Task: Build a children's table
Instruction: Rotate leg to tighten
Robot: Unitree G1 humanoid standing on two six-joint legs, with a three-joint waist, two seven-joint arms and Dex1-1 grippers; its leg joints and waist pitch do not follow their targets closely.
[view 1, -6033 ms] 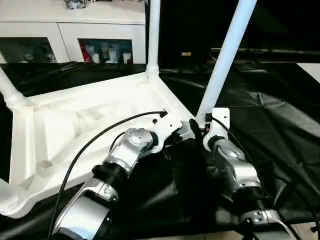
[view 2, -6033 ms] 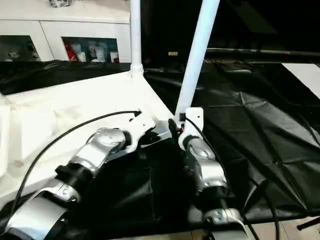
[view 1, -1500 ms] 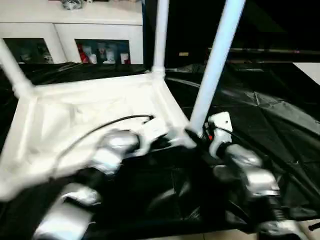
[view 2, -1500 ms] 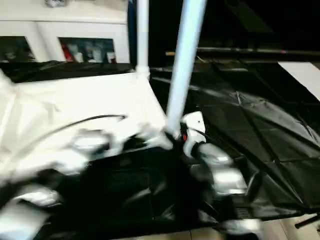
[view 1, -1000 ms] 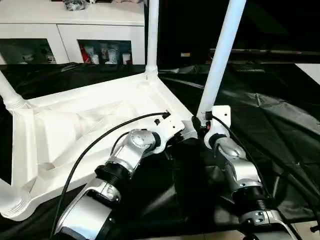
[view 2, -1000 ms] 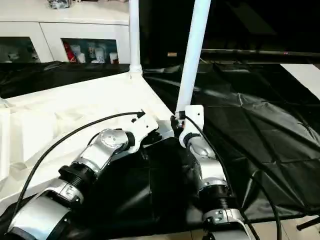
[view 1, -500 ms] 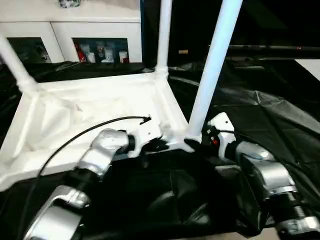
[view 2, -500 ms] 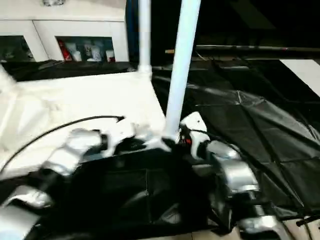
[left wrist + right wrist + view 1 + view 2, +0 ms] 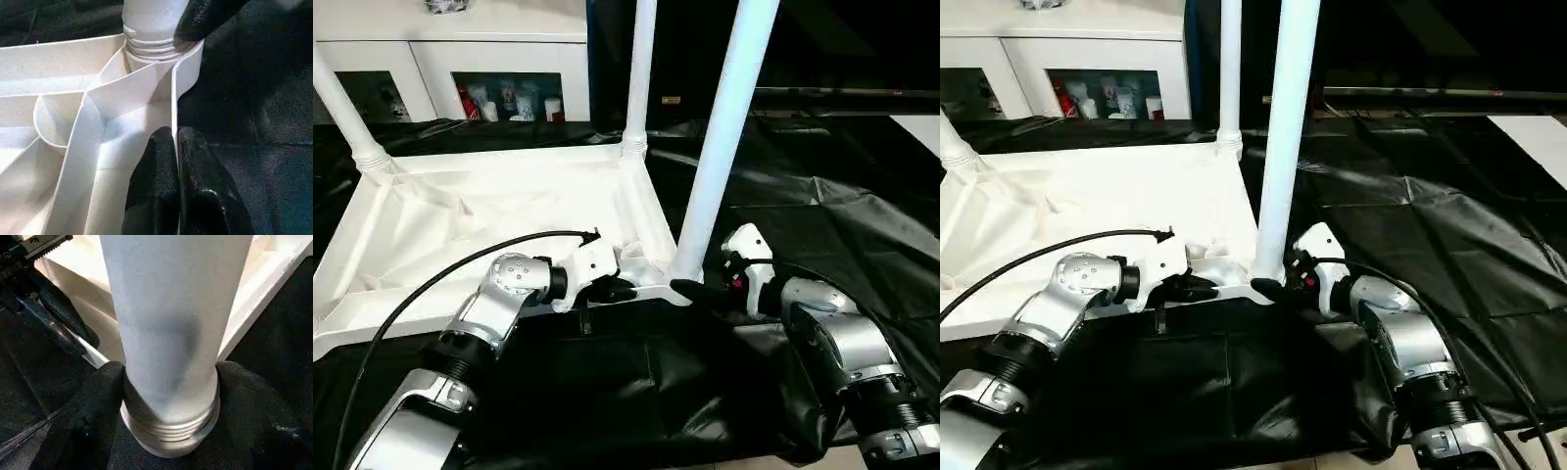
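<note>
The children's table (image 9: 499,220) lies upside down on the black-draped worktop (image 9: 862,196), ribbed underside up, with legs standing up from its corner sockets. Moulded white plastic like this is probably light and fairly stiff, though the thin rim wall likely flexes a little under a pinch, and the smooth tapered tube looks slippery. The safest holds seem to be low on a leg, just above the ringed collar where it meets the socket, and on the rim wall close to a corner, where the ribs stiffen it.

The left gripper (image 9: 174,147) reaches in level from the near side, forearm angled across the worktop toward the near right corner. Its black fingers (image 9: 156,161) are closed on the thin rim wall, one inside and one outside, just beside the corner socket.

The right gripper (image 9: 168,382) comes in from the other side of that same corner, wrist turned inward. Its fingers (image 9: 100,382) stand apart on either side of the near right leg (image 9: 720,147), pressed against the tube at its base just above the threaded rings, so it holds the leg rather than hanging open
</note>
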